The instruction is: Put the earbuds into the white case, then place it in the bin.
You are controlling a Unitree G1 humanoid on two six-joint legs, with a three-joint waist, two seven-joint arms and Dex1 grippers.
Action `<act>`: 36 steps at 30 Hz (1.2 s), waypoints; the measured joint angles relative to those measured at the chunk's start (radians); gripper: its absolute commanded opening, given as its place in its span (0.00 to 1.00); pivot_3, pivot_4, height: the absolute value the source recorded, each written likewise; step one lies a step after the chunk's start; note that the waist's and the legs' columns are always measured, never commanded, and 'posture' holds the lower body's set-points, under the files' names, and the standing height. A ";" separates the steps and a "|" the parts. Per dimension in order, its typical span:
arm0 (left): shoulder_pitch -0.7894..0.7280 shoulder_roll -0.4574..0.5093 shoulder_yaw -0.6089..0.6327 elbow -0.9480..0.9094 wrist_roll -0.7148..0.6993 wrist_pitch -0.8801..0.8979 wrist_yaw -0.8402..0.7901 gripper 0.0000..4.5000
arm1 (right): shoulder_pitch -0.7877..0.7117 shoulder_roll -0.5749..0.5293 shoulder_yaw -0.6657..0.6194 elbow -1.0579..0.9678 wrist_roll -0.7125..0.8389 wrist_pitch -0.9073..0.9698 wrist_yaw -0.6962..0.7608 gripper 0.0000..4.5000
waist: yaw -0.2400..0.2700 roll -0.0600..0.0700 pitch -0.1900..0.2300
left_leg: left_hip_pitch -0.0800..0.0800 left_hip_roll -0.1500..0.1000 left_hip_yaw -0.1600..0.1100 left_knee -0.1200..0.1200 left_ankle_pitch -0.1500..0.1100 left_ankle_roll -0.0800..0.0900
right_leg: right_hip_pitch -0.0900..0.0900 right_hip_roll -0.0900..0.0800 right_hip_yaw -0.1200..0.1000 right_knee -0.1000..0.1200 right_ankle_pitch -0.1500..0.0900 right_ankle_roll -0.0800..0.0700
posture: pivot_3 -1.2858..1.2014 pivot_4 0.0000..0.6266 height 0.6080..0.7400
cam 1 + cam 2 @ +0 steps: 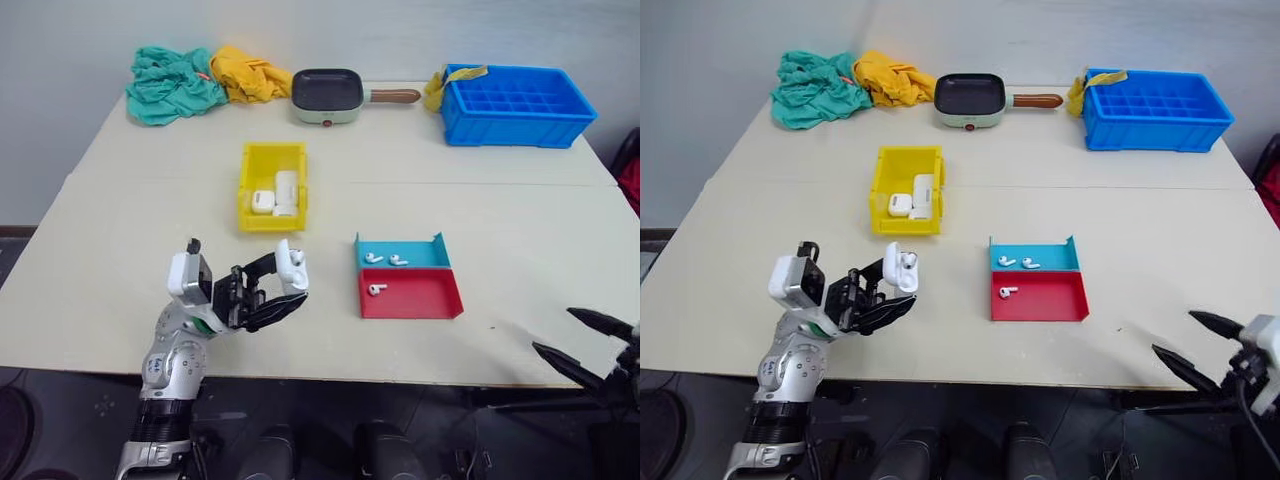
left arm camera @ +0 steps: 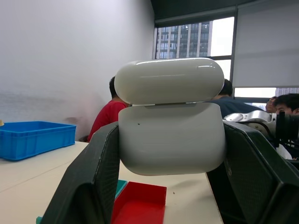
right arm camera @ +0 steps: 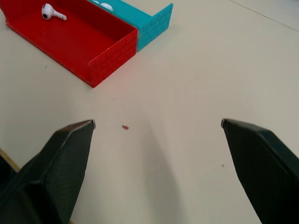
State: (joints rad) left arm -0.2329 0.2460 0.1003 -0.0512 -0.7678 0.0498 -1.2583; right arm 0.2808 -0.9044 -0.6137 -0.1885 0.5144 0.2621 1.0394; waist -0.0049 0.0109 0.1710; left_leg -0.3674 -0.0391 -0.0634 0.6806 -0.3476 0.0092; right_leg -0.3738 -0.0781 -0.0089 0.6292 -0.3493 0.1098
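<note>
My left gripper (image 1: pixel 283 288) is shut on the white case (image 1: pixel 291 268), held above the table's near left part. Its lid (image 2: pixel 169 80) stands open and its body (image 2: pixel 170 140) sits between the two black fingers. Two earbuds (image 1: pixel 373 258) (image 1: pixel 398 261) lie in the teal tray (image 1: pixel 425 252), and a third earbud (image 1: pixel 377 289) lies in the red tray (image 1: pixel 425 297). The yellow bin (image 1: pixel 246 190) stands farther back with small white cases inside. Off the table's near right corner, my right gripper (image 1: pixel 588 342) is open and holds nothing, its fingertips (image 3: pixel 77 140) spread over bare tabletop.
A blue gridded crate (image 1: pixel 515 105) stands at the back right with a yellow cloth (image 1: pixel 440 85) at its corner. A small pan (image 1: pixel 328 95), a teal cloth (image 1: pixel 175 85) and a yellow cloth (image 1: pixel 248 75) lie along the back edge. Seated people (image 2: pixel 110 116) show beyond the table.
</note>
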 measured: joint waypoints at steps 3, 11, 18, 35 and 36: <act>0.006 -0.006 -0.006 -0.017 0.002 -0.007 0.006 0.62 | -0.190 -0.130 0.102 -0.069 0.064 0.195 -0.027 0.99 | 0.006 0.000 0.000 | -0.001 0.001 -0.002 0.000 0.000 -0.001 | -0.001 0.000 -0.001 0.000 0.000 0.000 | 0.52 0.24 1.00; 0.007 -0.033 -0.032 -0.015 0.025 -0.030 0.016 0.62 | -0.836 -0.177 0.641 -0.066 -0.004 0.464 -0.007 0.62 | 0.033 -0.001 0.001 | -0.006 -0.001 -0.007 -0.001 -0.001 -0.001 | -0.004 -0.001 -0.006 -0.003 0.000 0.000 | 0.52 0.24 1.00; -0.001 -0.042 -0.040 -0.010 0.029 -0.041 0.019 0.62 | -1.097 -0.045 0.948 0.147 -0.230 0.448 0.056 0.39 | 0.027 -0.001 0.001 | -0.008 -0.001 -0.007 0.000 -0.001 0.000 | -0.006 -0.002 -0.007 -0.001 0.000 0.000 | 0.52 0.24 1.00; 0.043 -0.057 -0.062 -0.054 0.034 -0.057 0.059 0.62 | -1.268 0.104 1.116 0.486 -0.542 0.247 0.239 0.39 | 0.021 -0.001 0.001 | -0.008 -0.001 -0.007 0.001 -0.001 -0.001 | -0.008 -0.001 -0.007 0.001 0.000 0.000 | 0.52 0.24 1.00; 0.043 -0.057 -0.062 -0.055 0.034 -0.058 0.062 0.62 | -1.270 0.112 1.116 0.496 -0.553 0.243 0.246 0.39 | 0.021 -0.001 0.001 | -0.008 -0.001 -0.007 0.001 -0.001 -0.001 | -0.008 -0.001 -0.007 0.001 0.000 0.000 | 0.52 0.24 1.00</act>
State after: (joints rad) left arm -0.1901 0.1888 0.0380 -0.1064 -0.7339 -0.0080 -1.1964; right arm -0.9890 -0.7920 0.5024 0.3071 -0.0381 0.5047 1.2852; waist 0.0157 0.0098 0.1721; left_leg -0.3754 -0.0406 -0.0699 0.6812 -0.3485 0.0081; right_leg -0.3819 -0.0796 -0.0160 0.6300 -0.3492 0.1099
